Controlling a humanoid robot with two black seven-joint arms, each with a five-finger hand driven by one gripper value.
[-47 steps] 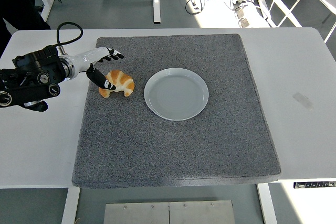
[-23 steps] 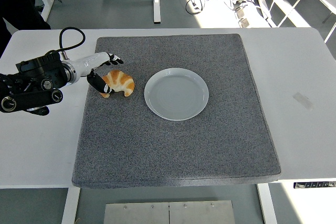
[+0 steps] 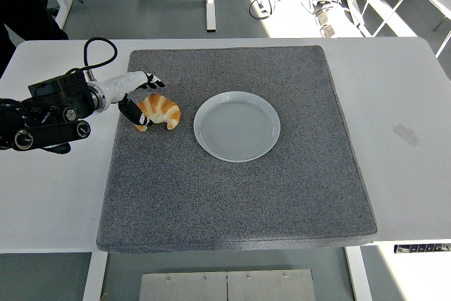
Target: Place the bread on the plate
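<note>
Bread [image 3: 160, 111] on the grey mat [image 3: 232, 195] near its left edge, left hand [image 3: 135, 94] fingers loosely spread around it, white plate [image 3: 237, 126] just beside, no readable writing.

The bread [image 3: 159, 111] — a golden-brown croissant, curved — lies flat on the left part of the mat. The plate [image 3: 237, 126] — round, pale, empty — sits near, to its right.

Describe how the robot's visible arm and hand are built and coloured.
Only the left arm shows: a bulky black forearm with round silver fittings, a looping black cable above, a white wrist section, and a robot hand with black-tipped fingers.
</note>
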